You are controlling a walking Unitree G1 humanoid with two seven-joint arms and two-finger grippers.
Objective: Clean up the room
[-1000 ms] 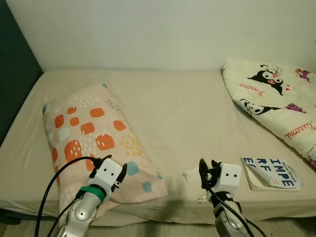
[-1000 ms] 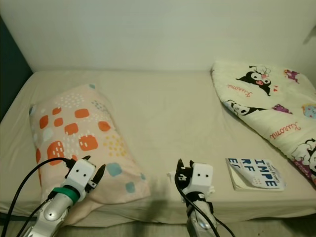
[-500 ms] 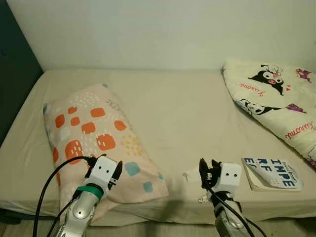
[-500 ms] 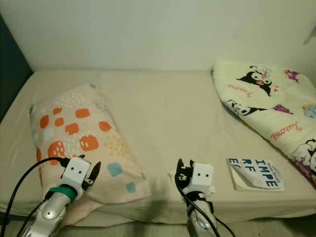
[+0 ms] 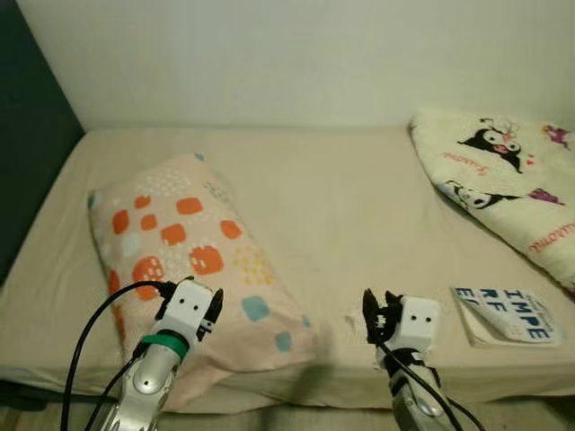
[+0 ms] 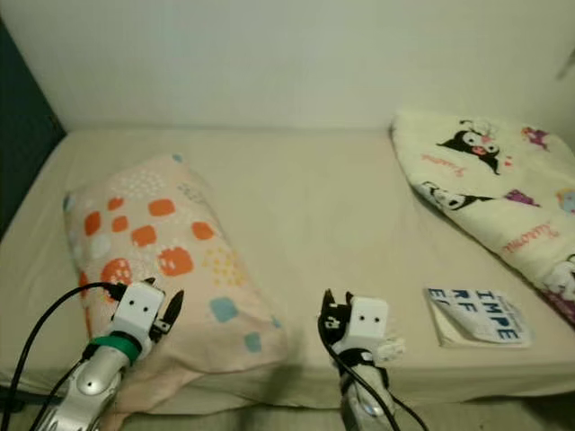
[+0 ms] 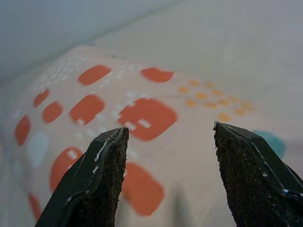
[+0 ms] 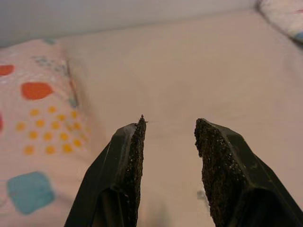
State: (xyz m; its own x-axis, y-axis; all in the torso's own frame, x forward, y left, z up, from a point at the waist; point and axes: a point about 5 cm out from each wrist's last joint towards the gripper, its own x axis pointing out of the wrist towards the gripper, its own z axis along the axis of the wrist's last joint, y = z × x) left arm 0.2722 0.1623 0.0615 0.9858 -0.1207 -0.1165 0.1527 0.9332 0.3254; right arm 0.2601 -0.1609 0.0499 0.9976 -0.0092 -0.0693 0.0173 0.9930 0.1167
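Soft, orange-patched pillow (image 5: pixel 184 251) lies at the left; it should squash easily, so pinch its near corner. Left gripper (image 7: pixel 168 175) and right gripper (image 8: pixel 168 163) gape open.

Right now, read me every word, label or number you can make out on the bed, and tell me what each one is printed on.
"IMPE" on the cover of the booklet near the bed's front edge, right side.
"RF" on the same cover, next line down.
"E" on the same cover, last line; the rest is cut off by a folded corner.
Red script repeated on the cartoon blanket: too blurred to read.
Patterned pillow: shapes, no text.
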